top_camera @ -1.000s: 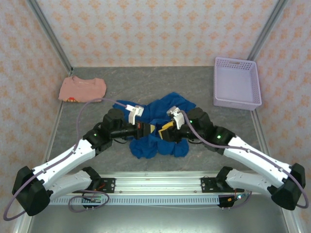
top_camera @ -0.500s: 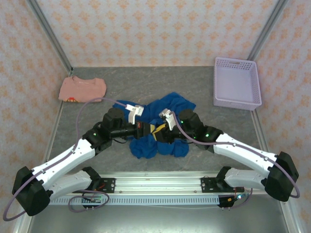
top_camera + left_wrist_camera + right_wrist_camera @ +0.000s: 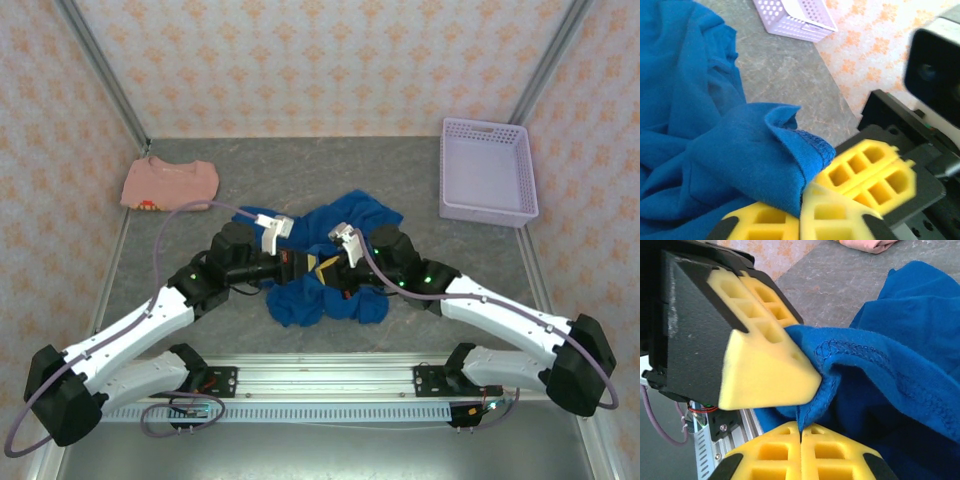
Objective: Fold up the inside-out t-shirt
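Observation:
The inside-out t-shirt (image 3: 352, 213) is royal blue and lies crumpled on the grey table's middle. Both grippers meet over its near half. My left gripper (image 3: 310, 268) reaches in from the left, its yellow fingers close together with a stitched hem fold (image 3: 810, 150) wedged between them. My right gripper (image 3: 332, 272) faces it from the right and is shut on the same hem (image 3: 802, 415), just below the left gripper's fingers (image 3: 760, 365). In the left wrist view the right gripper's fingers (image 3: 870, 172) sit just beyond the cloth edge. The shirt's middle is hidden under both wrists.
A salmon-pink shirt (image 3: 170, 183) lies folded at the back left. A lavender basket (image 3: 487, 125) stands at the back right, also in the left wrist view (image 3: 795, 22). A metal rail (image 3: 320, 375) runs along the near edge. Patterned walls enclose three sides.
My right gripper moved left to meet the left gripper and closed its jaws on the blue hem. The left arm stayed almost still, its fingers easing slightly.

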Motion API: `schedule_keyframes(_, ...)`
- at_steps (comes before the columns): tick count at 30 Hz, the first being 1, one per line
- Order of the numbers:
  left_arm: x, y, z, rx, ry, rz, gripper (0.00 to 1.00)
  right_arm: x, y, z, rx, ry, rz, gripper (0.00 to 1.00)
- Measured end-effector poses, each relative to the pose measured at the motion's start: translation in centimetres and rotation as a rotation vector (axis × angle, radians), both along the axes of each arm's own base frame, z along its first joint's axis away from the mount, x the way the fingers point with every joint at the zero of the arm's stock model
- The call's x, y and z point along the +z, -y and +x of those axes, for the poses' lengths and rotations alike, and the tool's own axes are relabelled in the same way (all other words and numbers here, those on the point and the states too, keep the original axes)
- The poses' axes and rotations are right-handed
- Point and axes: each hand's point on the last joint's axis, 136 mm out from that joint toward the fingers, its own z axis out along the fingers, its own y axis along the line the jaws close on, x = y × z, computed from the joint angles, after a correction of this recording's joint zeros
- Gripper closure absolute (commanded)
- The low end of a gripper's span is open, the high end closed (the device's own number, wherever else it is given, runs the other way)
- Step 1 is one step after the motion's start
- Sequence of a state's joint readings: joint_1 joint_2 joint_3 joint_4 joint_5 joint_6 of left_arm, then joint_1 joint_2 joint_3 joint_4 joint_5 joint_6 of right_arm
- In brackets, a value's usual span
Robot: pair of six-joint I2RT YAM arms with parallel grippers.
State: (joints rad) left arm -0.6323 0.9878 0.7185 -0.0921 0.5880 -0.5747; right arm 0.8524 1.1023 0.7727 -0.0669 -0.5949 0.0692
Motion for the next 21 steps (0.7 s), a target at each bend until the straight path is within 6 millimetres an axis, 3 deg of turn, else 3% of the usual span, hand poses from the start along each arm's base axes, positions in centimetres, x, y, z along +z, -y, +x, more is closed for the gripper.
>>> schedule_keyframes(3,-0.1,-0.9,0.8,0.056,0.01,0.036,0.57,0.5,0.2,-0.2,-0.006,-0.022,0.0,1.0)
schedule_keyframes(8,-0.5,-2.4,1.0,0.108,0.036,0.106,0.43,2.6,0.0,0.0,-0.017,-0.06,0.024,1.0)
schedule_keyframes(14,0.3,-3.5,0.2,0.104,0.104,0.133,0.37,4.7,-0.5,1.7,-0.055,-0.132,0.051,1.0)
schedule_keyframes(21,-0.1,-3.0,-0.9,0.047,0.214,0.194,0.36,4.1,-1.5,1.9,-0.035,-0.23,0.053,1.0)
